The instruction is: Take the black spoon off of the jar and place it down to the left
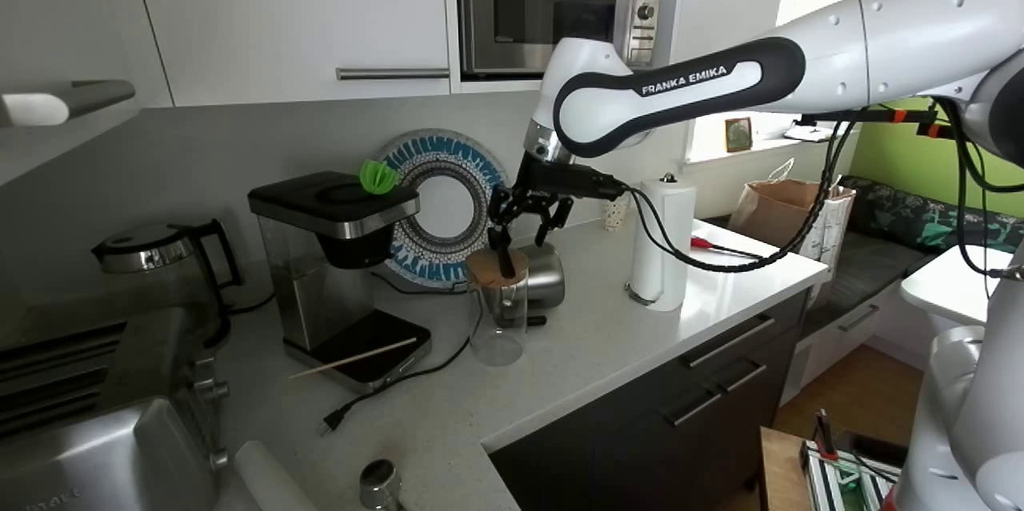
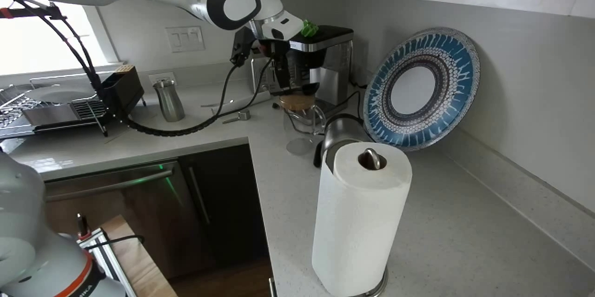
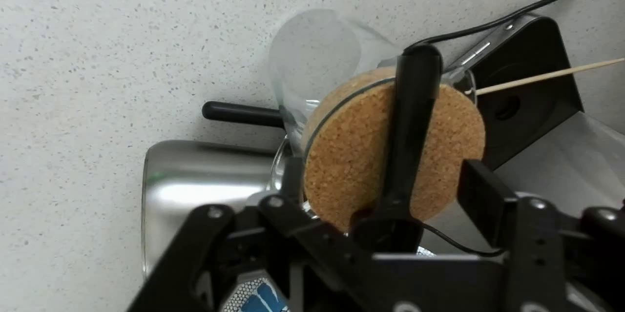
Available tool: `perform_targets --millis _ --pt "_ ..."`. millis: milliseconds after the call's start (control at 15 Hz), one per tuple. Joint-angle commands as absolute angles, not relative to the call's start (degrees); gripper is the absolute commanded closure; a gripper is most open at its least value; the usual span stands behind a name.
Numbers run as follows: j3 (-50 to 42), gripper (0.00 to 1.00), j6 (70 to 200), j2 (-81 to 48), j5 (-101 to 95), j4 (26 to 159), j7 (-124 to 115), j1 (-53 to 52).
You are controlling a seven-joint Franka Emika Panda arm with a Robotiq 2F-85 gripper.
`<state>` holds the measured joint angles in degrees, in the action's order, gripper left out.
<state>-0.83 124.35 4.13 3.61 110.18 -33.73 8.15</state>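
A black spoon (image 3: 414, 116) lies across the cork-topped jar (image 3: 364, 129) on the worktop (image 3: 97, 68), its long axis running, in the wrist view, between the jaws of the pincer (image 3: 383, 177), which stand wide apart, holding nothing; closing should meet it crosswise.

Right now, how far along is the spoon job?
Done: the hand is over the jar, open, straddling the black spoon. Current: the grasp, probably; gaps show on both sides of the spoon. Remaining: grip, lift it off the cork lid, set it down to the left.
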Motion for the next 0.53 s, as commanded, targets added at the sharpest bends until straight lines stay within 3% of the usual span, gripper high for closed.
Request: perform_targets --millis 0,467 --pt "-2.31 0.27 121.07 0.26 3.18 105.20 -33.65 7.23" --pt "-2.42 0.42 119.24 -4.02 -0.87 99.76 -35.42 5.74"
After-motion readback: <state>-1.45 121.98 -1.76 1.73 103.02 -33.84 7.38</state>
